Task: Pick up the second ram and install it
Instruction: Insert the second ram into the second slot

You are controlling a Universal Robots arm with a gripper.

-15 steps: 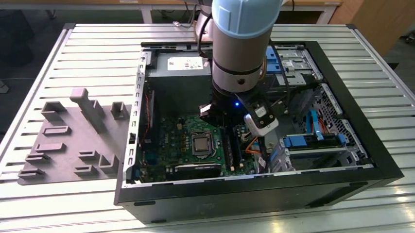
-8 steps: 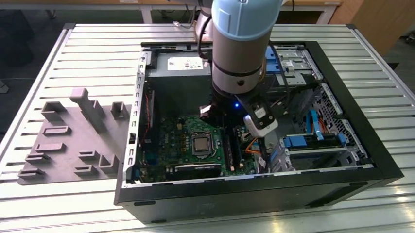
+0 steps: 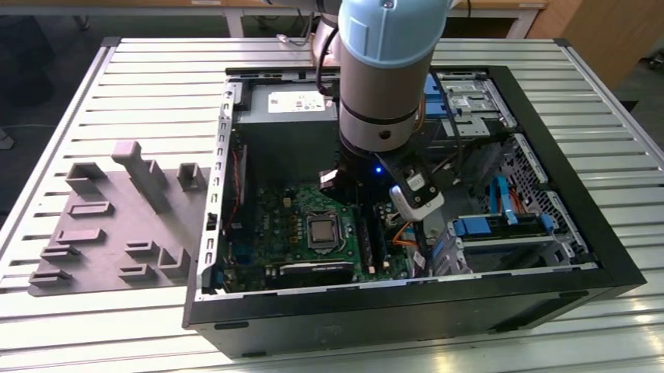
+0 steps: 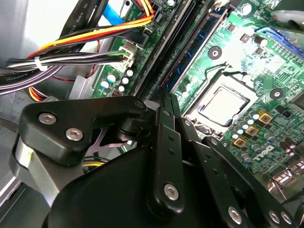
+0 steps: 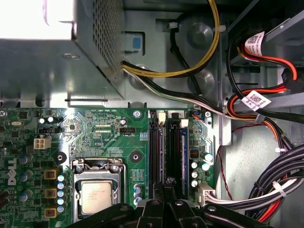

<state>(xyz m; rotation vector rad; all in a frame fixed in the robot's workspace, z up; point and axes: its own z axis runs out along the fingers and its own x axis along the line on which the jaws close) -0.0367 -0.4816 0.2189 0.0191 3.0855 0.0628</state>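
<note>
I see the jaws [image 4: 166,102] pressed together, with nothing visible between them. The second ram [image 4: 192,50] stands on edge in its slot, directly ahead of the jaws. It is light, stiff and fragile; I judge the long upper edge safest for taking hold.

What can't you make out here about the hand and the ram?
- First wrist view: the hand covers the near ends of the black slots, so it is unclear whether it holds a stick.
- Second wrist view: the blue ram runs behind the hand's black linkage, so its seating cannot be judged.
- Exterior view: the arm blocks only the far ends of the slots.
</note>
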